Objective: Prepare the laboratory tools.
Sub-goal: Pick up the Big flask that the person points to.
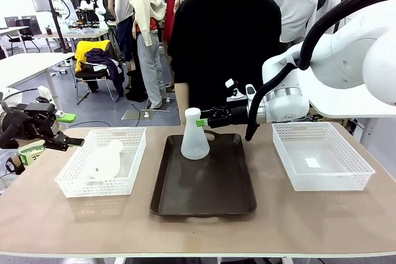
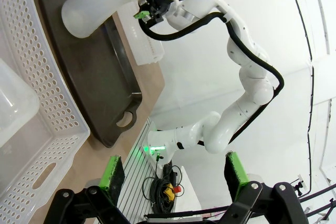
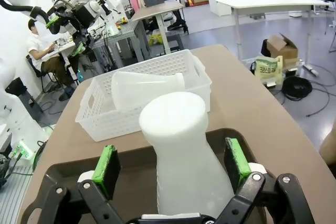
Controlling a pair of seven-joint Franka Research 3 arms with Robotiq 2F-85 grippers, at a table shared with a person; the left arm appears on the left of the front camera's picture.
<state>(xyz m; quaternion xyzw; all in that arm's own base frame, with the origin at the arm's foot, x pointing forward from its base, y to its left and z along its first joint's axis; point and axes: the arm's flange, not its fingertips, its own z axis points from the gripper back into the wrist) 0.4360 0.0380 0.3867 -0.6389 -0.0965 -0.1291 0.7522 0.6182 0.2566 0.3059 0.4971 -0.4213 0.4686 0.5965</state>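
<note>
In the front view the basket flask [image 1: 105,162], by the table's left edge, lies in plain sight inside the left basket [image 1: 93,187]. The left wrist view cuts both off at its left edge. In the right wrist view the tray flask [image 3: 176,124] has its base hidden behind the right gripper [image 3: 171,166], and the tray [image 3: 134,156] runs off the bottom edge. From the front, that flask's neck hides the far one of the jaws.

Upright flask [image 1: 194,137]: on the tray [image 1: 210,190], at its far end.
Left basket [image 1: 93,190]: left of the tray.
Lying flask [image 1: 105,160]: in that basket.
Right basket [image 1: 328,182]: right of the tray.
</note>
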